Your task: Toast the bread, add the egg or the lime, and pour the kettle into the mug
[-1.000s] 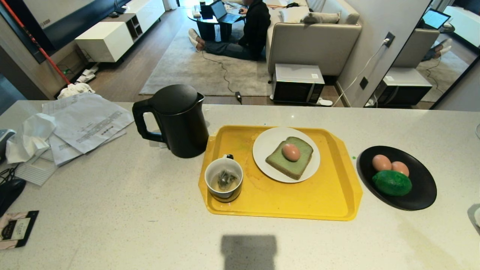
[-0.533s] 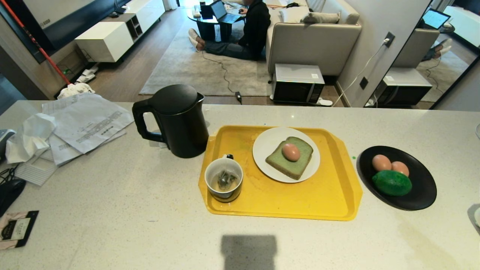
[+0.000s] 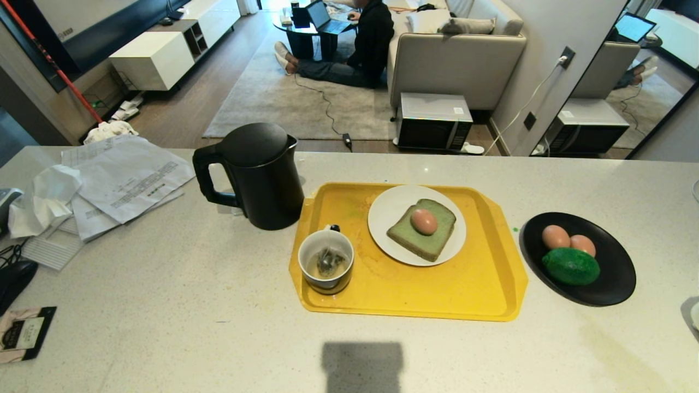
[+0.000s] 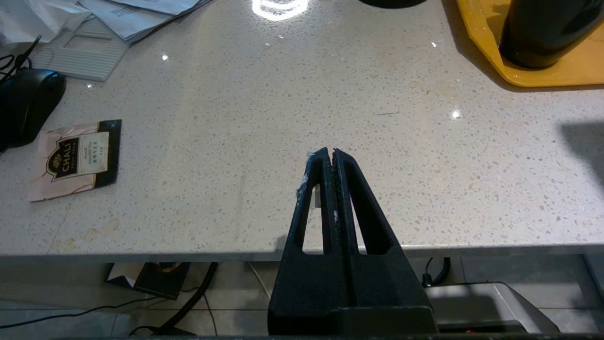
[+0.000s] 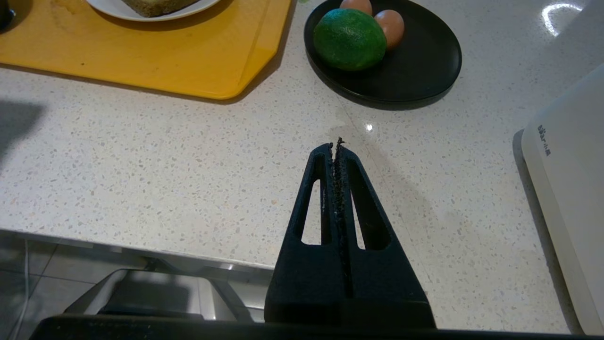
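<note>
The pale green bread (image 3: 421, 230) lies on a white plate (image 3: 387, 210) on the yellow tray (image 3: 469, 289), with the egg (image 3: 424, 221) resting on top of it. On the tray's near left corner stands the mug (image 3: 326, 262), a tea bag in liquid inside. The black kettle (image 3: 259, 173) stands upright on the counter left of the tray. The lime (image 3: 570, 266) lies in a black dish (image 3: 611, 284) beside two eggs. Neither arm shows in the head view. My left gripper (image 4: 332, 152) is shut and empty over the counter's near edge. My right gripper (image 5: 337, 144) is shut and empty too, short of the dish (image 5: 415, 61).
Loose papers and a crumpled tissue (image 3: 98, 185) lie at the counter's far left, with a black mouse (image 4: 26, 101) and a tea sachet (image 4: 75, 158) nearer. A white appliance (image 5: 571, 189) stands at the right edge. A person sits on the floor beyond the counter.
</note>
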`<state>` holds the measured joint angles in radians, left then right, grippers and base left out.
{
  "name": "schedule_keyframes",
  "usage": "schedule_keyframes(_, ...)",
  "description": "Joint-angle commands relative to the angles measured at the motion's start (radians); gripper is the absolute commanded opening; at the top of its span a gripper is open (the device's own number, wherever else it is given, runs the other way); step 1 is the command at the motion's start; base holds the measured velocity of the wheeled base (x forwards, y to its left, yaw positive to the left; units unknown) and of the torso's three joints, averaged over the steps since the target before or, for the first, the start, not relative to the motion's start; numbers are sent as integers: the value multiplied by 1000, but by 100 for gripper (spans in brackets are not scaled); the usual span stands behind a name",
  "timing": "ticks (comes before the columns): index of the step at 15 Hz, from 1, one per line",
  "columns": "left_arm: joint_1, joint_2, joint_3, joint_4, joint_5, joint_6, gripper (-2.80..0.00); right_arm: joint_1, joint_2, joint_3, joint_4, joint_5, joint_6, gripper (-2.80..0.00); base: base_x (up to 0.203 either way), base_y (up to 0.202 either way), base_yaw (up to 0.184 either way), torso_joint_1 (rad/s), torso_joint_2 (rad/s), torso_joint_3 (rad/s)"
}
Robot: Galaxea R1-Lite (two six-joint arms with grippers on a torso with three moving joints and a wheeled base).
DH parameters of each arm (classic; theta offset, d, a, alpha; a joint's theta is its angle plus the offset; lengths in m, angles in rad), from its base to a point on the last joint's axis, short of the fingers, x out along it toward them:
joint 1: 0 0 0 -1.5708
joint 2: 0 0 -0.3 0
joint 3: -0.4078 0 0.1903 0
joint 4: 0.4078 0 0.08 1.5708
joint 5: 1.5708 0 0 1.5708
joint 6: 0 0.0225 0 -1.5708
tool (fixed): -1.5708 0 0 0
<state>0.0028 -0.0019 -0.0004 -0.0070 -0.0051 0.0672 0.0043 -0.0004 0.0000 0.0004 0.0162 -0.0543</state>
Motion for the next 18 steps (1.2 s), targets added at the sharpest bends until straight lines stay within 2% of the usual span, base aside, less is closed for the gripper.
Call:
schedule_keyframes(1,0,0,0,-1,1,0,-280,0,0,2,0,1,-1,-280,0,0,0,0,0,0)
schedule_keyframes(18,0,0,0,1,-1,0,-280,0,0,2,0,1,-1,-280,0,0,0,0,0,0)
